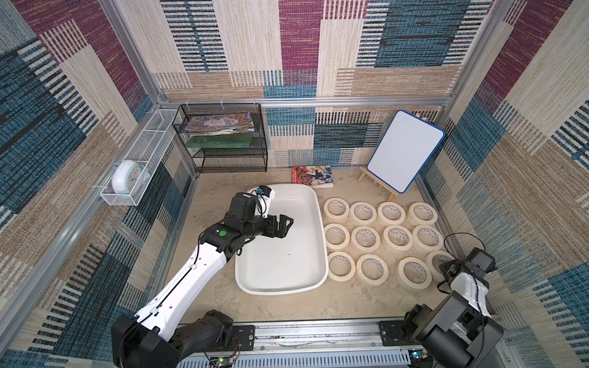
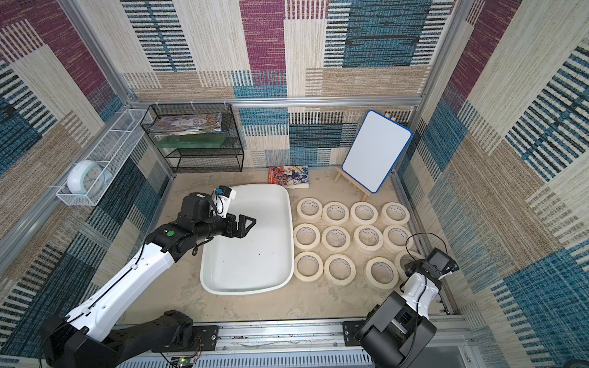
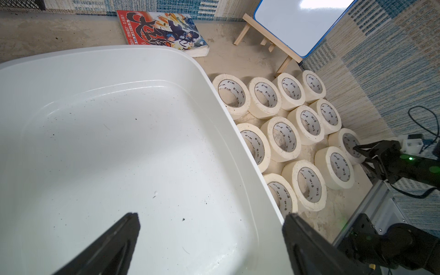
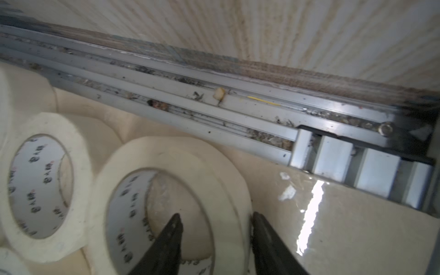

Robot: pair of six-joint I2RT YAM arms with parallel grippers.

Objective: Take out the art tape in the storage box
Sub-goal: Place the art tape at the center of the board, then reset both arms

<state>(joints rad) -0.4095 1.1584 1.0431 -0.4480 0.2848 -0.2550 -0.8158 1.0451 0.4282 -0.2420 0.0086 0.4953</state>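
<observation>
The white storage box (image 1: 287, 264) (image 2: 255, 264) (image 3: 119, 119) lies mid-table with no tape in it. Several cream art tape rolls (image 1: 365, 250) (image 2: 335, 250) (image 3: 283, 154) lie flat in rows on the table to its right. My left gripper (image 1: 285, 224) (image 2: 247, 224) (image 3: 212, 221) hovers open over the box, holding nothing. My right gripper (image 4: 216, 215) (image 3: 359, 151) is low at the front-right roll (image 4: 221, 166) (image 1: 436, 256). Its jaws stand apart astride that roll's wall, one finger inside the ring and one outside. In both top views the wrist hides its fingertips.
A comic book (image 1: 312, 176) and a whiteboard on a wooden easel (image 1: 404, 149) stand behind the rolls. A black wire rack (image 1: 223, 140) is at the back left, a white wire basket (image 1: 127, 194) on the left wall. An aluminium rail (image 4: 214, 112) runs beside the front-right roll.
</observation>
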